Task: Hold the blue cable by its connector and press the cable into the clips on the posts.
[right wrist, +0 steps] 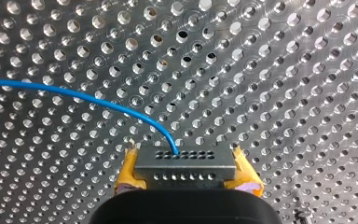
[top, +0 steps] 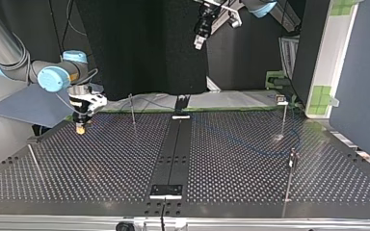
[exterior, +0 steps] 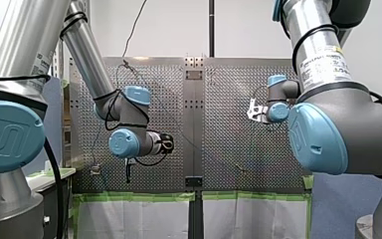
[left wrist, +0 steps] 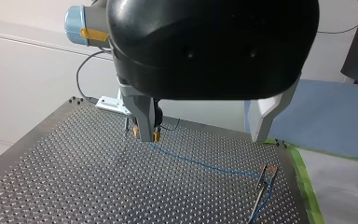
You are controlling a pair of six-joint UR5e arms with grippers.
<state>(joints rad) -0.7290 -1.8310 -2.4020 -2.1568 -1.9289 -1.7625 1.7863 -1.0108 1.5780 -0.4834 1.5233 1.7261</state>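
Note:
A thin blue cable (right wrist: 98, 100) curves across the perforated table into a grey connector (right wrist: 185, 169). My right gripper (right wrist: 184, 156) is shut on that connector with its yellow pads (right wrist: 129, 172) on both sides. In the top view my right gripper (top: 80, 126) hangs just over the table at the far left. From the left wrist view, the cable (left wrist: 200, 164) runs from the right gripper's yellow pads (left wrist: 155, 136) to a thin post (left wrist: 262, 184) with a clip. My left gripper (left wrist: 203, 138) hovers high above the table, open and holding nothing.
More thin posts stand on the table: one to the right of my right gripper (top: 132, 110), two at the top view's right (top: 284, 118) (top: 291, 166), one leaning at the near left (top: 34, 162). A dark strip (top: 173, 154) runs down the middle. Green tape (left wrist: 305, 182) marks the table's edge.

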